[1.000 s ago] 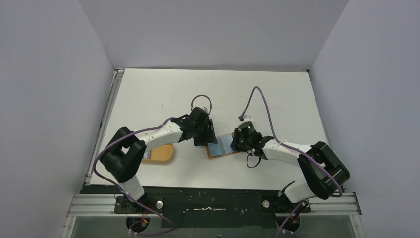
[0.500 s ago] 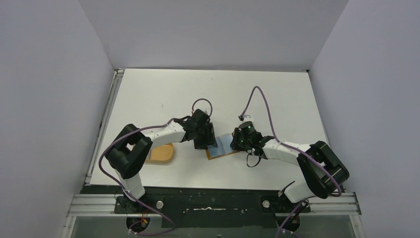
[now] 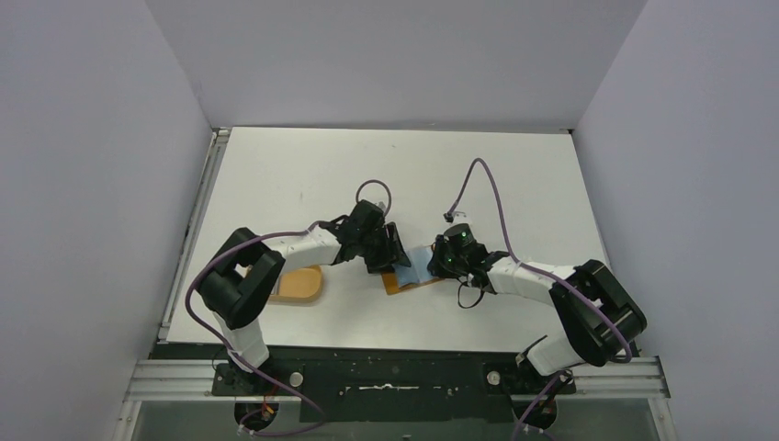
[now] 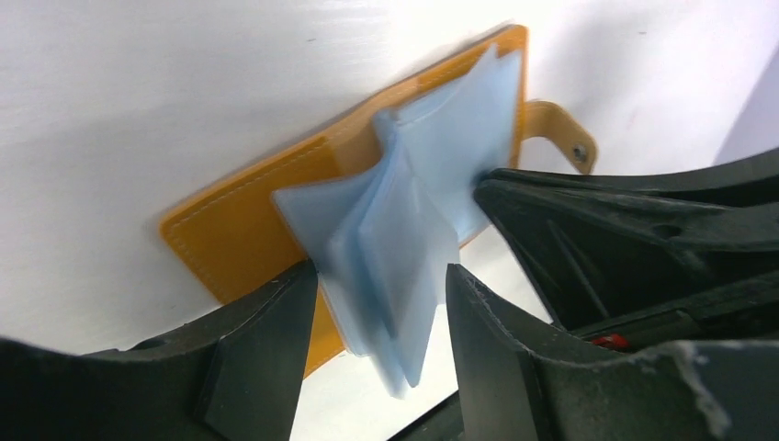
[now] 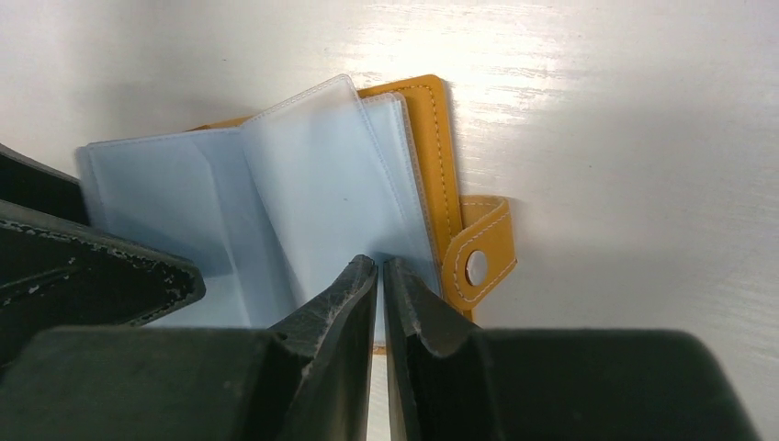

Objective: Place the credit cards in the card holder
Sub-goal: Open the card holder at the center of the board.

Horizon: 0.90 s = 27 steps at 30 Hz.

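Observation:
The card holder [image 3: 411, 277] lies open on the table, tan-orange with a snap tab [image 5: 478, 262] and pale blue clear sleeves [image 4: 413, 202] fanned up from it. My left gripper [image 4: 381, 271] is open, its jaws straddling the raised sleeves [image 5: 303, 184] without closing on them. My right gripper [image 5: 380, 262] is shut, its tips resting on the sleeve page by the tab edge, nothing between the jaws. In the top view the left gripper [image 3: 388, 250] and right gripper [image 3: 439, 266] meet over the holder. No credit cards show in any view.
An orange oval tray [image 3: 303, 287] sits on the table left of the holder, partly under the left arm. Purple cables [image 3: 482, 197] loop above both wrists. The enclosure's walls bound the table on three sides.
The left gripper has shifted a little to the right, over the holder's left edge, and its elbow has drawn in. The right gripper has stayed on the holder.

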### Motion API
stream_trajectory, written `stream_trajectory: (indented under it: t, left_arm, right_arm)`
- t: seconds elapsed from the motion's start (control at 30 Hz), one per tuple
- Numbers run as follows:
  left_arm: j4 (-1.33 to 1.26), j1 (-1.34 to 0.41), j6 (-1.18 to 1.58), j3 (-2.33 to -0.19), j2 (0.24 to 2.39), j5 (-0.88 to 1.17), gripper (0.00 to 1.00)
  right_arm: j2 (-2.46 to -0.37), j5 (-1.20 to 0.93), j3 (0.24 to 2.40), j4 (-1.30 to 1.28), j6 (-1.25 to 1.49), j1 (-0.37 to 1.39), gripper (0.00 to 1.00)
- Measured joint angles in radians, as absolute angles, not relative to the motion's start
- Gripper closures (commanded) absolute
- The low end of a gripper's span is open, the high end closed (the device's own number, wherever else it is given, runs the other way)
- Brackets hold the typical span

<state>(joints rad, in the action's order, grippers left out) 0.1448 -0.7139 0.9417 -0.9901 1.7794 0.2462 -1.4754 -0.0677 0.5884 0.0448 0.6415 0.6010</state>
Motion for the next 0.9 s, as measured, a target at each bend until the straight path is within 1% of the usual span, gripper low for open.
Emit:
stream_trajectory:
  t: [0.13,0.33,0.6,0.7,0.9]
  left_arm:
    - [0.064,-0.714,0.958,-0.986,1.783,0.284,0.53]
    - [-0.027,-0.714,0.97,-0.986,1.783,0.324,0.63]
    - [-0.06,-0.72,0.976,-0.987,1.789,0.346,0.76]
    - [-0.057,-0.722,0.975,-0.996,1.81,0.349,0.79]
    - [-0.032,-0.727,0.964,-1.011,1.827,0.347,0.81]
  right_arm:
    - [-1.477,-0.07,0.588,0.052,0.644,0.596,0.88]
    - [-1.477,-0.072,0.587,0.053,0.644,0.596,0.88]
    - [-1.477,-0.076,0.586,0.054,0.644,0.594,0.87]
    - [-1.475,-0.076,0.583,0.059,0.644,0.594,0.87]
    - [-1.472,-0.076,0.579,0.061,0.644,0.594,0.86]
